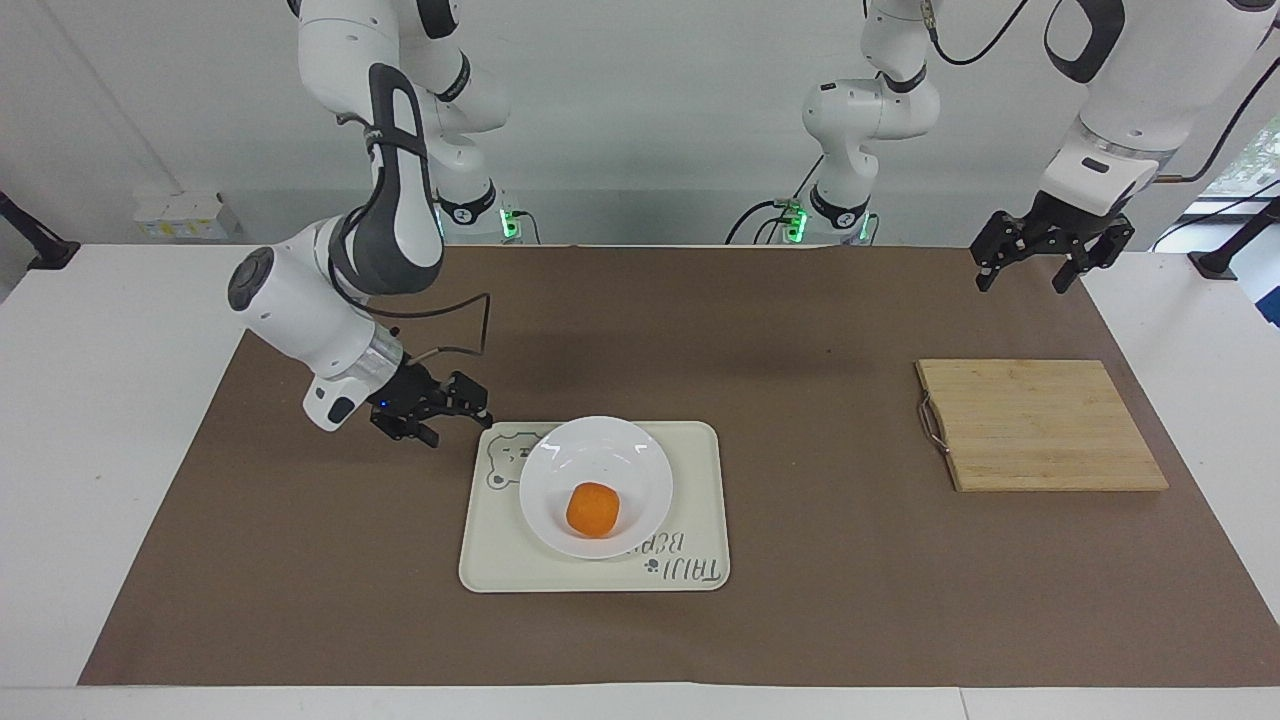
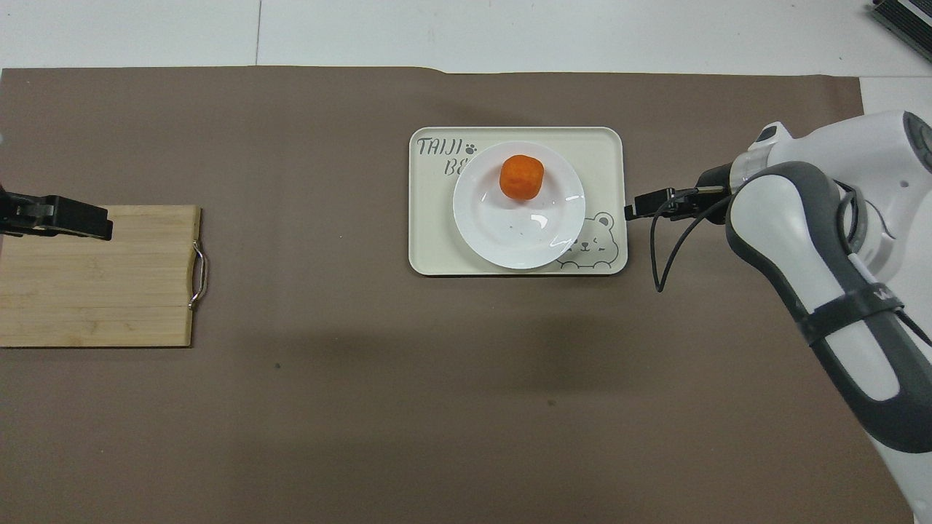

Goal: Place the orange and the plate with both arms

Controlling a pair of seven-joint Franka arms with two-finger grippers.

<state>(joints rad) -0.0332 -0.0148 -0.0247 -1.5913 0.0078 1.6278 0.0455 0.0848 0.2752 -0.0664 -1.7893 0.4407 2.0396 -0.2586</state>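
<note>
The white plate [image 1: 640,455] lies on the cream tray [image 1: 700,500], and the orange [image 1: 592,508] rests in the plate. In the overhead view the orange [image 2: 521,177] sits in the part of the plate [image 2: 510,236] farthest from the robots. My right gripper [image 1: 455,415] is open and empty, raised just off the tray's edge toward the right arm's end; it also shows in the overhead view [image 2: 637,206]. My left gripper [image 1: 1035,268] is open and empty, and waits high over the wooden board's end; it also shows in the overhead view [image 2: 95,220].
A wooden cutting board [image 1: 1040,425] with a metal handle lies toward the left arm's end of the brown mat; it also shows in the overhead view [image 2: 95,291]. The tray [image 2: 429,240] carries a bear print.
</note>
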